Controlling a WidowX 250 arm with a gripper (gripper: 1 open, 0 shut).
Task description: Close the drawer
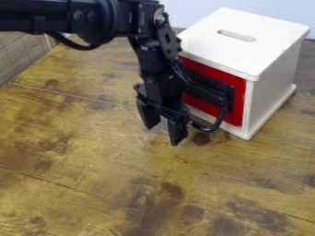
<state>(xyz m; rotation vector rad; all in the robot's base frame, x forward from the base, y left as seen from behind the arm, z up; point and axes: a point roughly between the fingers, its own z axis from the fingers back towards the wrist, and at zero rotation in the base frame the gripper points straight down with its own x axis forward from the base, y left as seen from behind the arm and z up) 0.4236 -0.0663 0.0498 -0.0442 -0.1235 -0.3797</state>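
One box (pixel 245 41), cream-coloured and cube-shaped, is seen at the upper right, standing on one wooden table (pixel 92 171). A single slot (pixel 237 35) is cut in its top, near the middle. In the side of the box that is turned toward the left and the front, one drawer (pixel 233 114) is held, its front red around one dark centre panel (pixel 212 87). One black loop handle (pixel 224 115) is borne by the drawer front, and its lower end is seen near the arm. The left part of the drawer front is hidden by one black robot arm (pixel 102 20), which is extended from the upper left and bent downward just in front of the box. At its lower end, one gripper (pixel 164 125) is pointed down, with two fingers seen. The two fingertips are held apart, so that the gripper is partly open, and nothing is seen gripped between them. Whether the handle or the drawer is touched by the gripper's side cannot be told from this one view. Several dark knots and stains are shown in the table's brown surface, and one thin line is run across its left part.
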